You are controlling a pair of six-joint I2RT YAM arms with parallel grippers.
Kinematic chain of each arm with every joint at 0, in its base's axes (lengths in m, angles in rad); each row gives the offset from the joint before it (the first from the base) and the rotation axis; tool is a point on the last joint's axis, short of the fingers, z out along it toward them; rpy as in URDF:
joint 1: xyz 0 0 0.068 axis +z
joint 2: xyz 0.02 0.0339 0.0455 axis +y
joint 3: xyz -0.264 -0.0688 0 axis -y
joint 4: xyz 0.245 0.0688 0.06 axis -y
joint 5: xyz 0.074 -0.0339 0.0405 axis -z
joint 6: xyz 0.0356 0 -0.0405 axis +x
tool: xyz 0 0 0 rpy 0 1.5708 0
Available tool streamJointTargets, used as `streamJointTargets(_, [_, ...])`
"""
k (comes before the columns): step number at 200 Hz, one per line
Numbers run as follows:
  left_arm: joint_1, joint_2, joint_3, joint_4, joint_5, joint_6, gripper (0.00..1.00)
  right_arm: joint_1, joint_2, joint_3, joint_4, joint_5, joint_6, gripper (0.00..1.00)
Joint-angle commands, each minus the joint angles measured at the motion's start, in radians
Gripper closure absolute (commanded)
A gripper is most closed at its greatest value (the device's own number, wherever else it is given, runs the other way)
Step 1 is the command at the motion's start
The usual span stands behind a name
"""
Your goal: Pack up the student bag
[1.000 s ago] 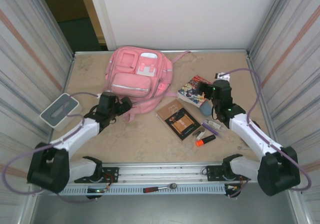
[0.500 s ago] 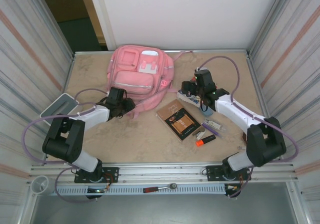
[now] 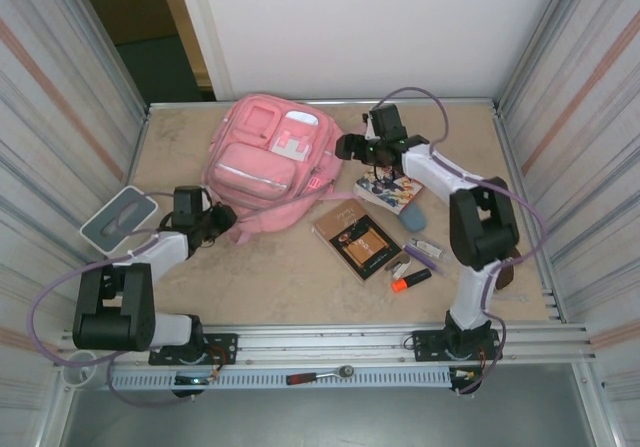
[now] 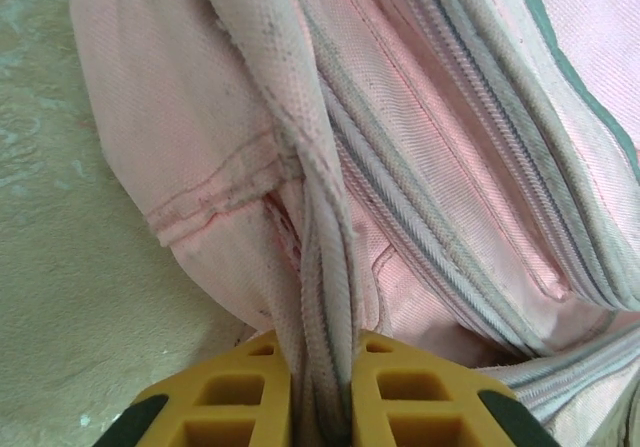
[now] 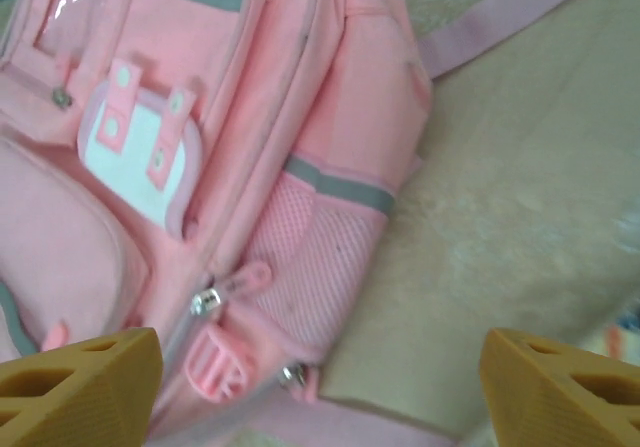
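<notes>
The student bag (image 3: 268,157), a large pink backpack, lies at the back middle of the table with its front pockets up. My left gripper (image 3: 213,223) is at the bag's near left corner. In the left wrist view its yellow fingers (image 4: 240,397) are shut on a fold of the student bag's (image 4: 420,147) pink, zip-edged fabric. My right gripper (image 3: 352,148) is by the bag's right side and open. In the right wrist view it (image 5: 320,397) hovers over the mesh side pocket (image 5: 320,257) and a zip pull (image 5: 232,285), holding nothing.
A grey-white box (image 3: 118,217) sits at the left edge. Right of the bag lie a comic book (image 3: 393,187), a brown book (image 3: 358,239), a blue item (image 3: 412,219), pens and an orange marker (image 3: 411,280). A ratchet (image 3: 320,375) rests on the front rail.
My left gripper has shut on the bag's fabric and moved down a little. My right arm has swung up and left to the bag's right side. The bag has shifted slightly.
</notes>
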Motion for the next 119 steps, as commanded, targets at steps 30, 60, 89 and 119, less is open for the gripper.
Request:
streamJointTargets(30, [0.027, -0.029, 0.032, 0.005, 0.099, 0.054, 1.00, -0.015, 0.251, 0.228, -0.095, 0.002, 0.160, 0.30])
streamJointTargets(60, [0.029, -0.034, 0.029, 0.013, 0.101, 0.045, 1.00, -0.022, 0.361, 0.317, -0.120, -0.028, 0.152, 0.37])
streamJointTargets(89, [0.029, -0.021, 0.029, 0.033, 0.105, 0.031, 1.00, -0.027, 0.422, 0.429, -0.128, -0.154, 0.149, 0.66])
streamJointTargets(119, [0.030, 0.002, 0.046, 0.061, 0.099, 0.008, 1.00, -0.033, 0.325, 0.395, -0.084, -0.278, 0.167, 0.97])
